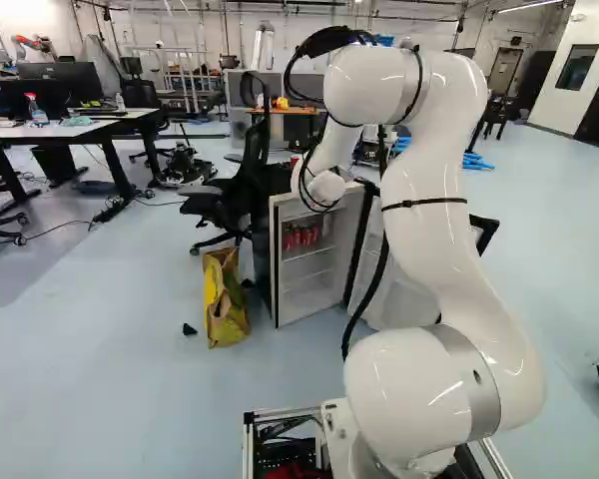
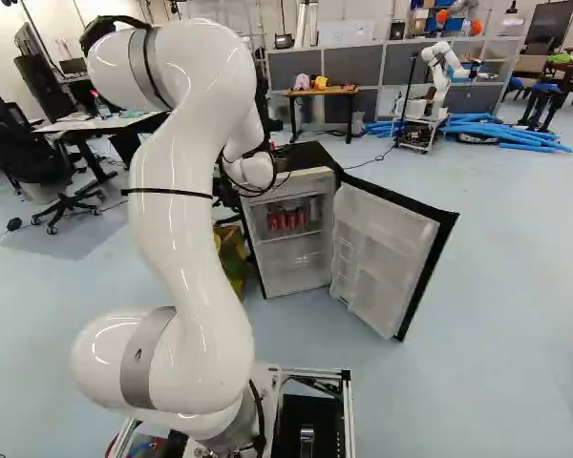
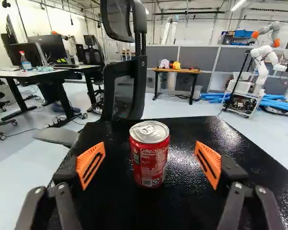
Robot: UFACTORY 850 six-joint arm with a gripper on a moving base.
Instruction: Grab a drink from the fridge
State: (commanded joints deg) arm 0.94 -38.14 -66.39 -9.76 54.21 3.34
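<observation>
The fridge [image 2: 311, 155] is standing with its door [image 2: 387, 253] swung wide, and the white arm [image 2: 191, 248] is reaching over its black top. The gripper [image 3: 150, 143] is pointing across that top, released, its two fingers standing well spread. Inside the fridge, a row of red cans [image 2: 286, 220] is resting on the upper shelf. One further red can [image 3: 150, 160], the drink concerned, is standing upright on the fridge's top, between the open fingers and touching neither. The orange pads [image 3: 90, 165] are flanking it with roughly equal gaps. This arrangement is not settling whether a grasp is beginning or a set-down is finishing. If grasping, the gripper should be keeping the can centred, advancing level until the pads are lying beside its mid-body, then closing evenly and only firmly enough to hold, since thin metal is likely to be denting under excess force; an off-centre approach could be sliding or tipping it. If withdrawing, the fingers should be staying wide and backing straight away, without turning, so that neither pad is brushing the can.
</observation>
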